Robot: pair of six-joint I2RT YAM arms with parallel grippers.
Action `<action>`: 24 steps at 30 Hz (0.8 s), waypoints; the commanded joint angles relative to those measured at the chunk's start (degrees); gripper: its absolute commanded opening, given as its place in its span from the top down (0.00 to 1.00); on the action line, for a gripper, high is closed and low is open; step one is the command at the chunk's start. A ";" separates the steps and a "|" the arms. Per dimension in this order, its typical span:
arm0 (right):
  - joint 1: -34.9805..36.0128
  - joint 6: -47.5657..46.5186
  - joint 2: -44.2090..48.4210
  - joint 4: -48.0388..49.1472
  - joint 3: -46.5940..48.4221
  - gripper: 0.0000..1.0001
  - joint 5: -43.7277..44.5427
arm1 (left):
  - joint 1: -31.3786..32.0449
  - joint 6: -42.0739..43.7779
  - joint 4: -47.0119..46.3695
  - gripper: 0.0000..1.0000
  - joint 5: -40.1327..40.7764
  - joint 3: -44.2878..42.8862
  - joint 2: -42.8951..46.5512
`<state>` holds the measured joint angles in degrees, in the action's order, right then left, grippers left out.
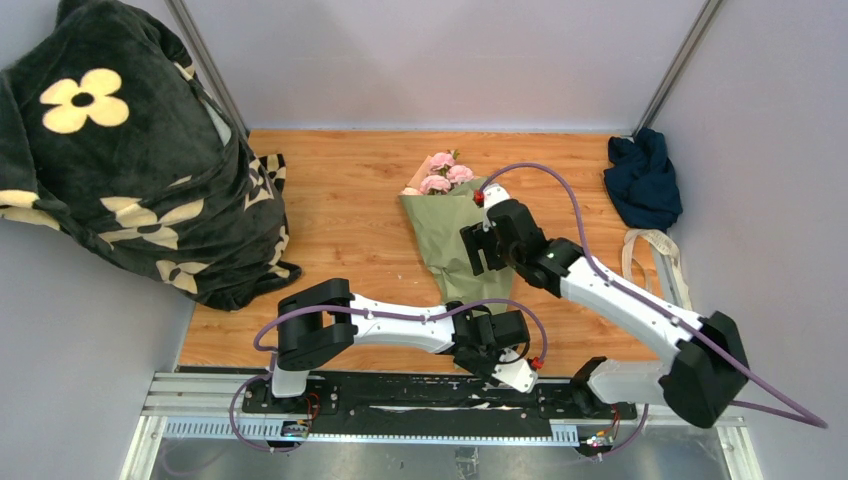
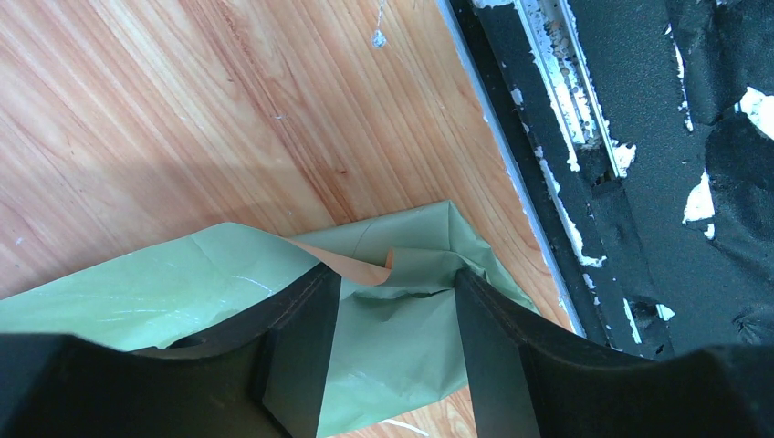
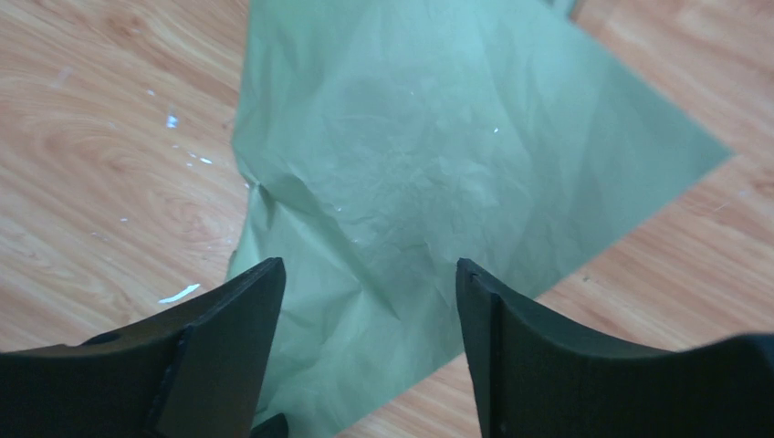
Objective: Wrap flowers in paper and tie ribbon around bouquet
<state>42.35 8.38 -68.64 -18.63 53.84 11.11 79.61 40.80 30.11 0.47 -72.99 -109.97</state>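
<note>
The bouquet (image 1: 447, 225) lay mid-table (image 1: 340, 230), its pink flowers (image 1: 443, 173) pointing to the far edge and the paper (image 1: 440, 240), green side out, tapering back toward the arms. The right gripper (image 3: 370, 269) hung low over the middle of the cone, jaws spread wide with nothing between them but creased green sheet below. The left gripper (image 2: 391, 278) reached across from its base to the narrow near end, close to the table's front rail. Its fingers (image 2: 301, 347) stood either side of a bunched fold there, where a curl of the tan inner face showed. The jaws stood partly apart, with paper between them; from where I stood I could not tell whether they pinched it or only straddled it. The ribbon (image 1: 648, 234) lay in a loose loop at the right edge of the table, well apart from the bouquet and not around it, just this side of a crumpled navy cloth (image 1: 642, 180). A dark blanket (image 1: 120, 170) with cream flower prints sat heaped at the left.
</note>
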 commanded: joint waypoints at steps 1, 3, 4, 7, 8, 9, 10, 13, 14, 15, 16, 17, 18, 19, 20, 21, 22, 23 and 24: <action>-5.71 2.62 -5.40 7.18 -2.66 0.16 -4.21 | 0.10 -0.30 4.91 0.41 -3.24 3.21 -4.37; -8.57 3.96 -8.80 8.93 -3.03 0.13 -7.38 | 0.10 -0.28 5.04 0.40 -3.21 3.21 -4.29; -9.55 4.56 -10.38 9.52 -2.92 0.12 -8.39 | 0.10 -0.28 5.12 0.40 -3.27 3.33 -4.20; -12.35 4.35 -14.99 12.95 -3.06 0.10 -13.82 | 0.10 -0.19 5.13 0.40 -3.42 3.53 -4.23; -13.83 4.37 -17.18 13.87 -2.99 0.10 -15.32 | 0.06 -0.19 5.10 0.40 -3.39 3.62 -4.26; -15.04 4.36 -18.63 14.35 -2.81 0.10 -16.77 | 0.08 -0.21 5.13 0.40 -3.45 3.64 -4.29; -16.14 4.35 -19.89 15.15 -2.75 0.10 -18.33 | 0.02 -0.23 5.14 0.40 -3.56 3.65 -4.29; -19.28 4.68 -23.83 20.23 -3.65 0.09 -24.52 | -0.07 0.02 5.15 0.40 -3.79 3.81 -4.37; -20.17 4.68 -25.22 21.37 -3.64 0.09 -26.87 | -0.07 0.13 5.20 0.40 -3.73 3.86 -4.44; -20.70 4.68 -26.54 22.45 -3.67 0.09 -29.97 | -0.14 0.29 5.17 0.40 -3.80 3.95 -4.50; -21.26 4.90 -27.89 23.60 -3.78 0.10 -32.35 | -0.16 0.41 5.19 0.40 -3.74 4.03 -4.58; -21.66 5.08 -29.21 24.77 -3.89 0.11 -34.71 | -0.16 0.62 5.21 0.40 -3.77 4.11 -4.67; -21.95 5.24 -30.47 25.65 -3.85 0.15 -36.54 | -0.16 0.75 5.27 0.40 -3.68 4.21 -4.72; -22.14 5.33 -31.64 25.85 -3.65 0.21 -37.99 | -0.15 0.81 5.24 0.40 -3.66 4.32 -4.77; -22.32 5.36 -32.56 25.89 -3.52 0.29 -39.20 | -0.16 0.92 5.26 0.40 -3.58 4.47 -4.75; -22.78 5.67 -33.23 26.36 -3.69 0.46 -40.64 | -0.16 1.03 5.37 0.40 -3.61 4.56 -4.81; -23.39 6.03 -33.26 26.78 -4.00 0.55 -41.96 | -0.16 1.19 5.39 0.40 -3.71 4.60 -4.77; -24.15 6.80 -32.97 27.53 -4.46 0.59 -43.18 | -0.16 1.28 5.41 0.40 -3.72 4.73 -4.80; -25.10 7.80 -32.39 27.85 -4.97 0.61 -44.13 | -0.16 1.37 5.47 0.40 -3.66 4.78 -4.81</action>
<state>19.68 13.50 -99.77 8.43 51.09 -24.34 79.57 41.85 30.00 0.21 -72.82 -109.95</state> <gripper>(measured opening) 0.433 0.597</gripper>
